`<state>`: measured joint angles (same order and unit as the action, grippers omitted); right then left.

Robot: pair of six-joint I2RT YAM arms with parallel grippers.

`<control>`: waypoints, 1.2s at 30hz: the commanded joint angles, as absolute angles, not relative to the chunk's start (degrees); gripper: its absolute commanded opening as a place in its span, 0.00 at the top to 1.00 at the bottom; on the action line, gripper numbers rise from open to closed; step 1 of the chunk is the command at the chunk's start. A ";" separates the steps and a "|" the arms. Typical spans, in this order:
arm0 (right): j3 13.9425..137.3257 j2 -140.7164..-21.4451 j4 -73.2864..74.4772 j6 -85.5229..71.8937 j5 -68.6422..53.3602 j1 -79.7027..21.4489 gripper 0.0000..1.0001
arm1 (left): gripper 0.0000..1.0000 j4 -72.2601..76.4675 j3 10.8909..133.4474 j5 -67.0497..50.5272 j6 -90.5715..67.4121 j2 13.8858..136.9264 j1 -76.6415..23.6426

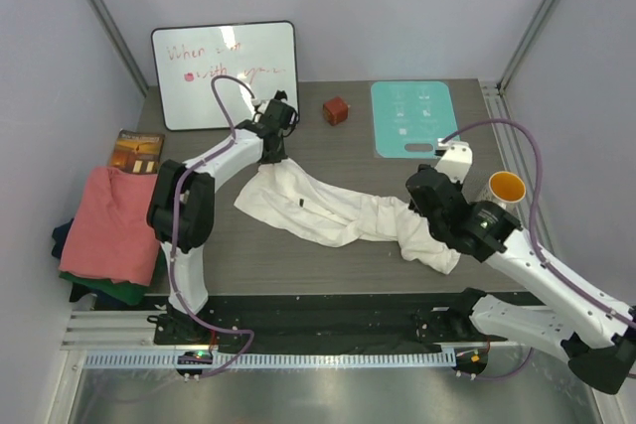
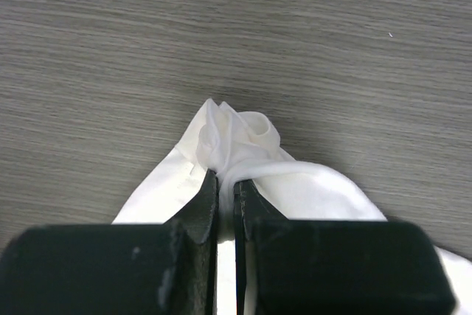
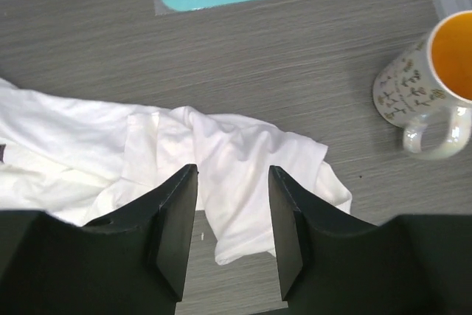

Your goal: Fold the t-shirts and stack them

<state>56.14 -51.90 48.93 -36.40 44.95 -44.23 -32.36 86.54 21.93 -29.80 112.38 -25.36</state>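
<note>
Your white t-shirt (image 1: 328,208) lies crumpled on the dark wood-grain table (image 1: 348,146), bunched into a long, wrinkled band rather than spread flat. Its long axis runs diagonally in the top view, from the far-left end under the left arm down to the near-right end under the right arm. A small dark mark shows near its middle.

Your left gripper (image 2: 223,178) is clamped tight on a gathered fold at the shirt's far-left end, with a knot of cloth puffing out just past the fingertips.

Your right gripper (image 3: 232,175) has its jaws apart, with nothing between them. It hangs over the shirt's folded right end, which lies on the table below.

The salmon-pink shirt (image 1: 114,220) tops a pile at the table's left edge, with dark green (image 1: 114,290) and navy (image 1: 62,235) cloth showing beneath it.

A speckled mug (image 3: 431,97) with an orange inside stands right of the white shirt, well apart from it.
</note>
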 commanded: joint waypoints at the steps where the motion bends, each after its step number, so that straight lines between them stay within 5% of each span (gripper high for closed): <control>1: 55.11 -61.15 43.33 -31.20 36.58 -44.12 0.51 | 1.00 -31.55 86.05 20.74 -30.15 110.57 -25.05; 9: 49.93 -70.66 34.64 -31.73 25.85 -44.12 0.48 | 1.00 -29.80 79.46 21.80 -29.36 105.82 -25.05; 12: 50.70 -74.59 32.43 -30.59 25.32 -44.12 0.41 | 1.00 -29.27 77.70 21.19 -29.79 105.65 -25.05; 26: 56.42 -87.01 30.41 -28.92 25.57 -44.12 0.40 | 1.00 -28.39 75.15 20.22 -29.97 105.29 -25.05; 29: 57.83 -88.42 33.04 -29.35 28.46 -44.12 0.50 | 1.00 -28.39 75.06 19.69 -29.88 105.21 -25.05; 30: 57.74 -88.24 34.18 -29.53 29.43 -44.12 0.61 | 1.00 -28.39 74.97 19.60 -29.97 105.29 -25.05; 36: 55.90 -87.63 35.42 -30.50 32.08 -43.59 0.65 | 1.00 -28.13 74.44 18.63 -30.15 104.94 -25.05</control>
<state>55.51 -88.55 34.00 -29.50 28.27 -44.07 -29.34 75.07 19.75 -29.76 108.07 -25.36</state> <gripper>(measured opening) 0.354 0.036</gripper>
